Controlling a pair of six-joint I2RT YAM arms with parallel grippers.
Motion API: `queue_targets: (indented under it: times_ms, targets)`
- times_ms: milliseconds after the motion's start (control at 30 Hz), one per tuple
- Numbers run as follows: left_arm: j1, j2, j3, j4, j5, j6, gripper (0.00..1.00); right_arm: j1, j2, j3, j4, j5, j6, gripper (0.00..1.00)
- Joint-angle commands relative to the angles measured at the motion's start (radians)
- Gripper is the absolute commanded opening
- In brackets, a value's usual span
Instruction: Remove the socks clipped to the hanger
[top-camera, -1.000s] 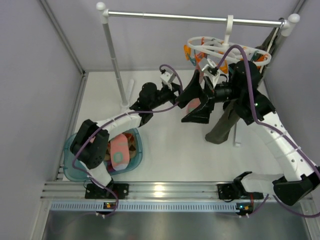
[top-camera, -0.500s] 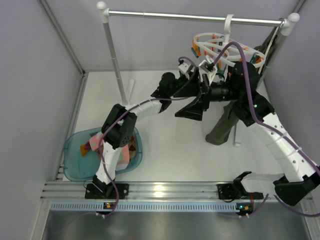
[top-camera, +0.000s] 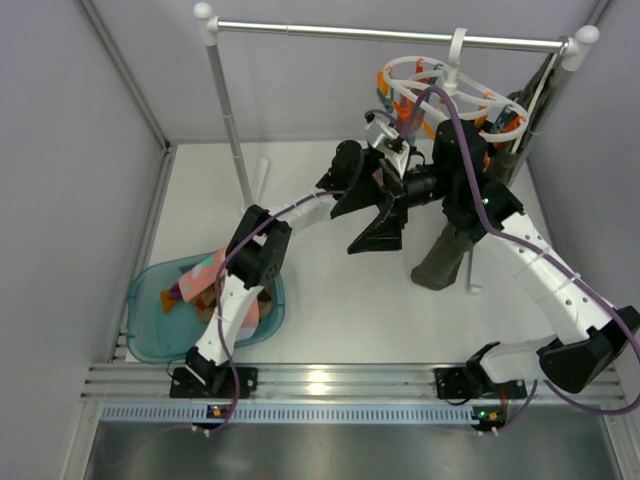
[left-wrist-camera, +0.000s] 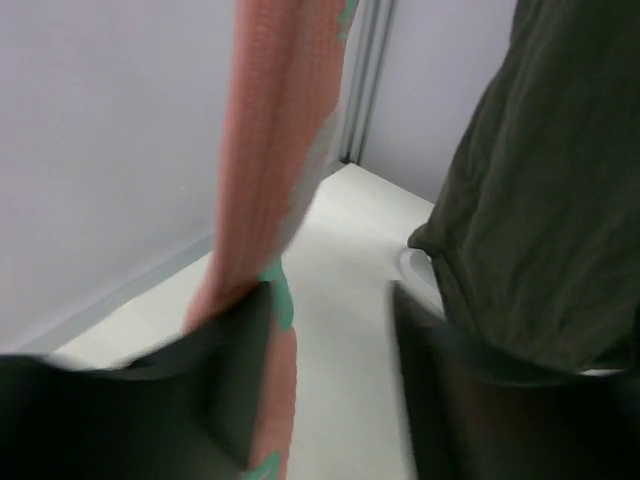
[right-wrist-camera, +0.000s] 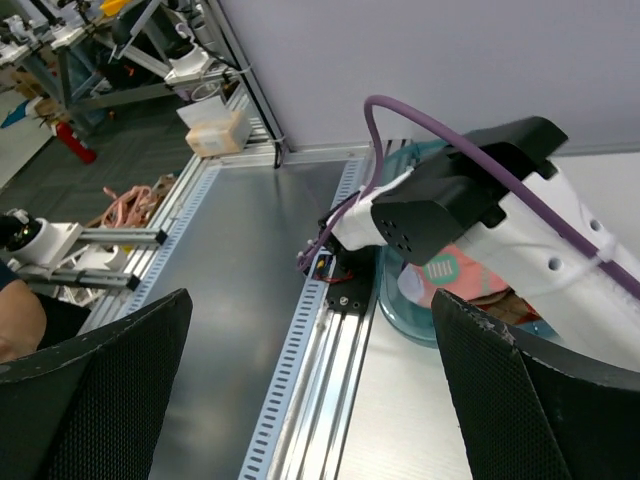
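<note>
The white oval hanger (top-camera: 450, 92) with orange and teal clips hangs from the rail at the back right. In the left wrist view a pink sock (left-wrist-camera: 275, 150) with teal patches hangs down and rests against the inner face of my left finger (left-wrist-camera: 225, 380). My left gripper (left-wrist-camera: 330, 385) shows a narrowing gap between its fingers. From above, the left gripper (top-camera: 390, 172) sits just below the hanger, and the arms hide the sock. My right gripper (top-camera: 375, 225) is beside it, wide open and holding nothing (right-wrist-camera: 320, 390).
A long dark olive garment (top-camera: 450, 250) hangs right of the sock (left-wrist-camera: 540, 180). The rack's rail (top-camera: 390, 37) and left post (top-camera: 228, 110) stand at the back. A teal bin (top-camera: 150, 340) at the front left holds several socks (top-camera: 235, 300).
My left arm has moved sideways toward the hanger, and its jaws have narrowed around the hanging pink sock. The right arm shifted slightly left; the hanger swayed.
</note>
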Motion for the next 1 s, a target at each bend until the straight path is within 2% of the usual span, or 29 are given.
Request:
queue_targets:
  times_ms: [0,33,67,133,300,500,600,700,733,767,800,833,933,967]
  targets:
    - [0.003,0.028,0.072,0.063,-0.061,0.048,0.43,0.023,-0.063,0.013,0.115,-0.097,0.004,0.99]
    - [0.005,0.027,0.069,0.062,-0.07,0.05,0.2,0.024,-0.068,0.018,0.101,-0.091,-0.006,0.99]
    - [0.005,0.025,0.065,0.062,-0.094,0.05,0.1,0.024,-0.074,0.027,0.054,-0.085,-0.023,0.99]
    - [0.005,0.004,0.039,0.062,-0.122,0.051,0.02,0.024,-0.081,0.038,-0.014,-0.057,-0.091,0.99]
    - [0.006,-0.059,-0.039,0.062,-0.291,0.062,0.0,0.029,-0.137,-0.02,-0.005,-0.092,-0.106,0.99]
    - [0.02,-0.202,-0.22,0.068,-0.343,0.053,0.0,0.072,-0.212,-0.08,-0.015,-0.091,-0.135,0.99]
    - [0.02,-0.278,-0.319,0.106,-0.342,0.047,0.0,0.075,-0.25,-0.089,-0.087,-0.019,-0.19,0.99]
    - [0.02,-0.302,-0.354,0.126,-0.273,0.045,0.0,0.076,-0.287,-0.111,-0.132,0.036,-0.195,1.0]
    - [0.02,-0.302,-0.35,0.126,-0.203,0.047,0.0,0.076,-0.299,-0.129,-0.13,0.05,-0.19,0.99]
    - [0.02,-0.291,-0.342,0.126,-0.188,0.045,0.14,0.076,-0.322,-0.138,-0.126,0.061,-0.186,1.0]
    - [0.02,-0.282,-0.319,0.126,-0.179,0.045,0.34,0.076,-0.333,-0.146,-0.126,0.081,-0.181,0.99]
    - [0.022,-0.271,-0.305,0.126,-0.155,0.05,0.67,0.076,-0.344,-0.163,-0.126,0.093,-0.18,0.99]
    - [0.029,-0.202,-0.221,0.125,-0.084,0.062,0.79,0.078,-0.388,-0.2,-0.13,0.127,-0.172,0.99]
    - [0.031,-0.185,-0.198,0.125,-0.046,0.067,0.77,0.078,-0.411,-0.213,-0.129,0.13,-0.172,1.0]
